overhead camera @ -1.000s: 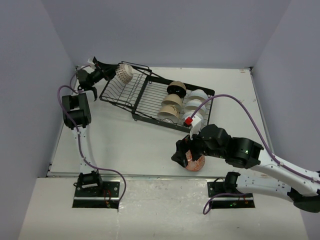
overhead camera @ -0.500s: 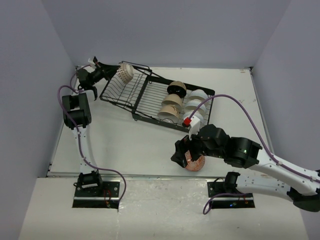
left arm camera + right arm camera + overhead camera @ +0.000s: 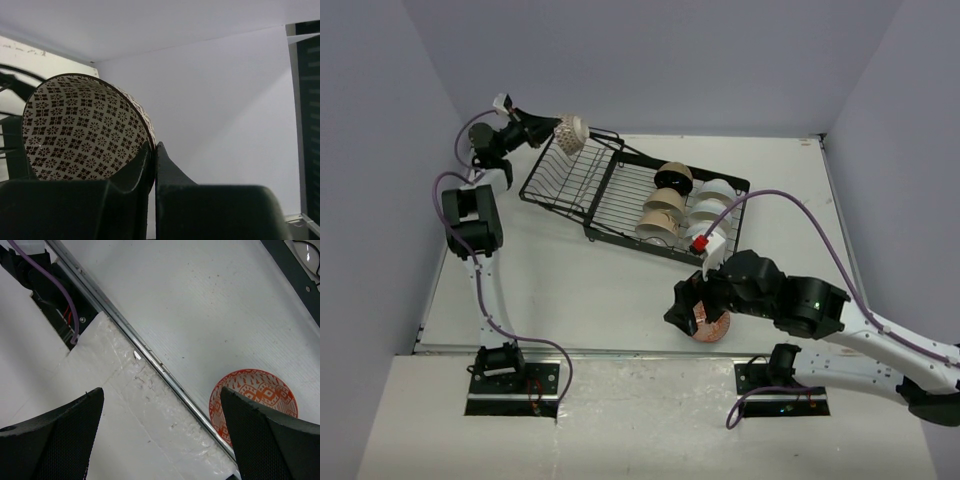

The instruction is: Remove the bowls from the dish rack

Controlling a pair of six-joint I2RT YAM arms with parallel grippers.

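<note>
A bowl with a brown pattern [image 3: 570, 132] hangs over the far left end of the black wire dish rack [image 3: 582, 178], clear of the wires. My left gripper [image 3: 549, 130] is shut on its rim. The left wrist view shows the bowl's patterned inside [image 3: 80, 130] with the rim pinched between the fingertips of the left gripper [image 3: 154, 148]. Several beige, white and black bowls [image 3: 665, 207] stand in the rack's right section. My right gripper [image 3: 161, 390] is open and empty over the table's near edge, next to an orange-patterned bowl [image 3: 255, 392] standing on the table.
The orange bowl [image 3: 711, 323] is close to the metal strip along the table's front edge [image 3: 150, 360]. A purple cable [image 3: 790, 205] arcs from the right arm over the rack's right end. Grey walls stand close behind the left gripper.
My left gripper has shut on the patterned bowl's rim and raised it up and back off the rack. The right arm has hardly moved.
</note>
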